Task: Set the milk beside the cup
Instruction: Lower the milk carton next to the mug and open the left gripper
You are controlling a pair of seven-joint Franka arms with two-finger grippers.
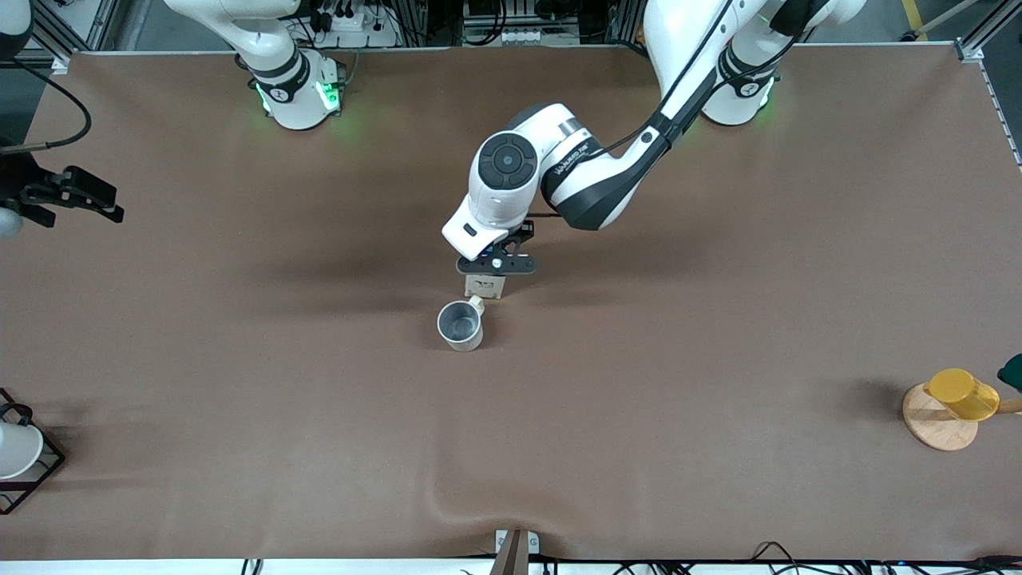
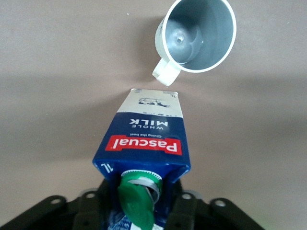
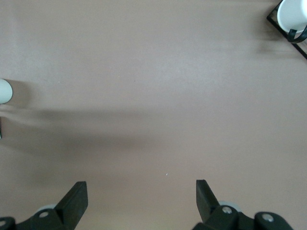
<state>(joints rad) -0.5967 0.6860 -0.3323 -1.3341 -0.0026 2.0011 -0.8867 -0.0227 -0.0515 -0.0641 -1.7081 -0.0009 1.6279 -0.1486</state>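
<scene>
Releasing the milk beside the cup

You have a wide brown table (image 1: 718, 359) with cabling along its edges. Your left gripper (image 1: 496, 264) sits mid-table, its fingers (image 2: 184, 211) opening at the sides of the milk (image 2: 146, 143), a dark-blue carton with a green cap, red logo and white base. Just past the carton from those fingers stands the cup (image 2: 199, 36), grey inside, handle almost touching the carton. Your right gripper (image 3: 141, 201) waits over bare table, fingers spread wide, gripping nothing.

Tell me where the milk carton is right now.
The milk stands upright mid-table in the front view, between the left gripper's fingers, just farther from the front camera than the cup, close by its handle. The right gripper waits open over bare table.
</scene>
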